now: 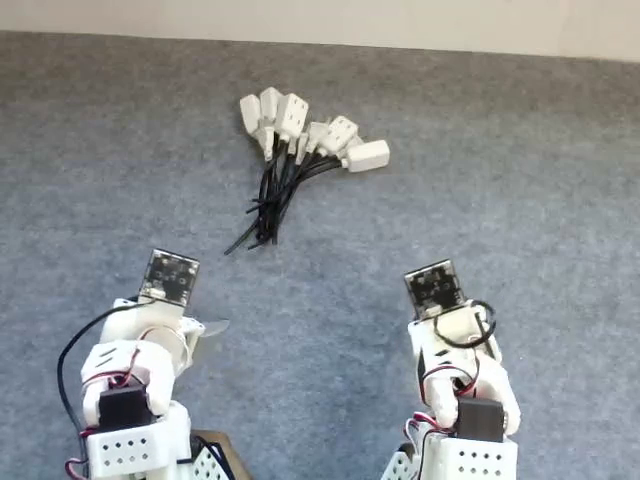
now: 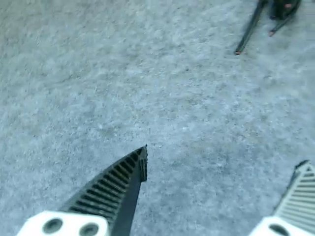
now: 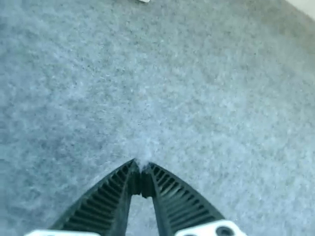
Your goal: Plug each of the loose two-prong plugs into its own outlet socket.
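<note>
A bunch of white two-prong plugs [image 1: 305,130] with black cords [image 1: 272,205] lies on the grey carpet at the back centre in the high view. The cords fan together toward the near side, and their loose ends [image 2: 253,27] show in the left wrist view. My left gripper [image 2: 224,160] hovers over bare carpet with its fingers spread wide and nothing between them. My right gripper [image 3: 141,167] is also over bare carpet, its two black fingers pressed together at the tips. Both arms sit at the near edge, well short of the plugs.
Grey carpet [image 1: 520,180] covers the whole table. A pale wall strip [image 1: 400,20] runs along the far edge. The left arm's base [image 1: 125,410] and the right arm's base [image 1: 465,400] stand at the near side.
</note>
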